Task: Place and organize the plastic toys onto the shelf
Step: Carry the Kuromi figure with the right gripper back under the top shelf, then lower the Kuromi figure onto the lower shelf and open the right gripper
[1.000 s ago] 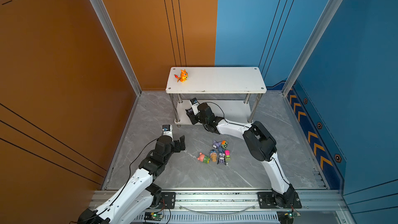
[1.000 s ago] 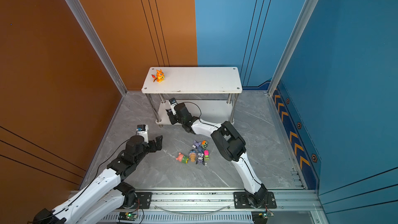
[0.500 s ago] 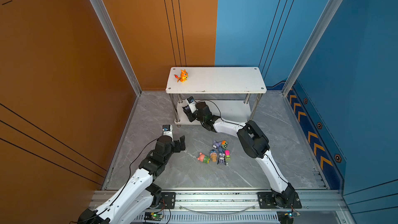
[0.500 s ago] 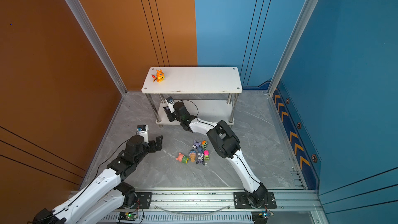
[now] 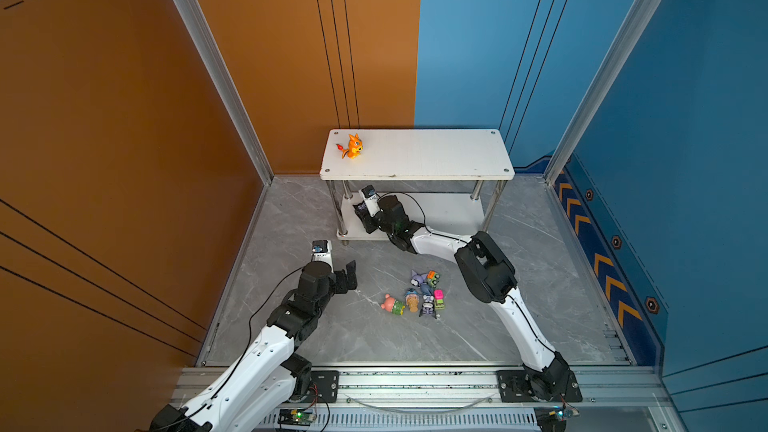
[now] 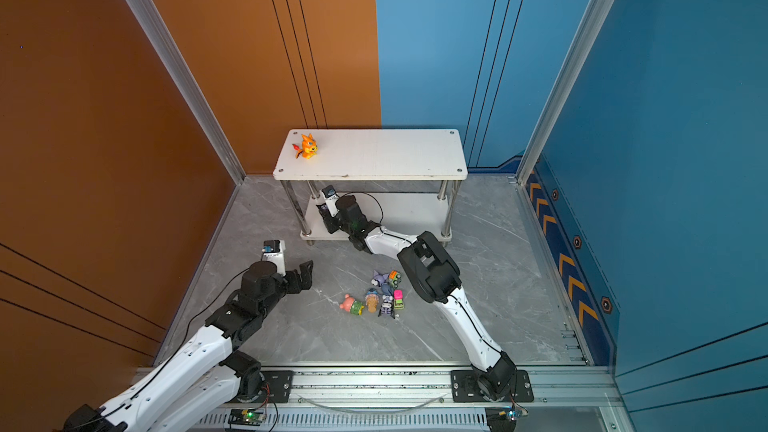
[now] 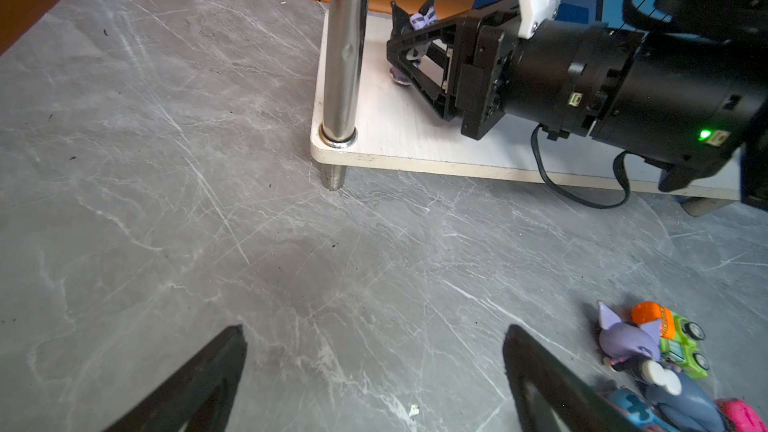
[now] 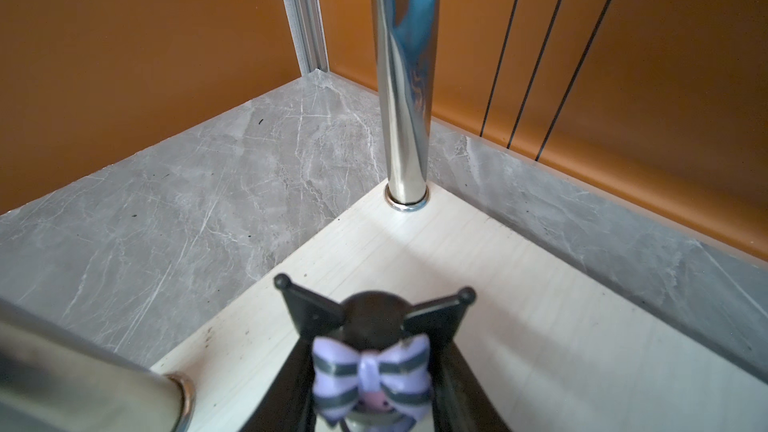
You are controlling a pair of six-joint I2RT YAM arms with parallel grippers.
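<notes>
The shelf point(image 5: 415, 153) point(image 6: 370, 155) stands at the back, with an orange dragon point(image 5: 353, 146) point(image 6: 306, 146) at its top board's left end. My right gripper point(image 5: 360, 211) point(image 6: 324, 209) reaches under that board, shut on a black-purple imp point(image 7: 415, 22) point(image 8: 370, 351) over the left end of the lower board point(image 7: 395, 135) point(image 8: 540, 326). The imp is upright, feet at or just above the board. The other plastic toys point(image 5: 419, 292) point(image 6: 380, 292) lie clustered on the floor. My left gripper point(image 5: 349, 280) point(image 6: 303, 276) point(image 7: 374, 330) hangs open and empty to the left of the cluster.
Chrome legs point(image 7: 345, 47) point(image 8: 403, 76) stand close on both sides of the held imp. The orange wall point(image 5: 291, 56) is behind the shelf and to the left. The blue wall point(image 5: 665, 160) is on the right. A rail point(image 5: 415, 384) runs along the front.
My right arm has slid left and deeper under the top board with the imp in its jaws. The left arm and the floor toys have not moved.
</notes>
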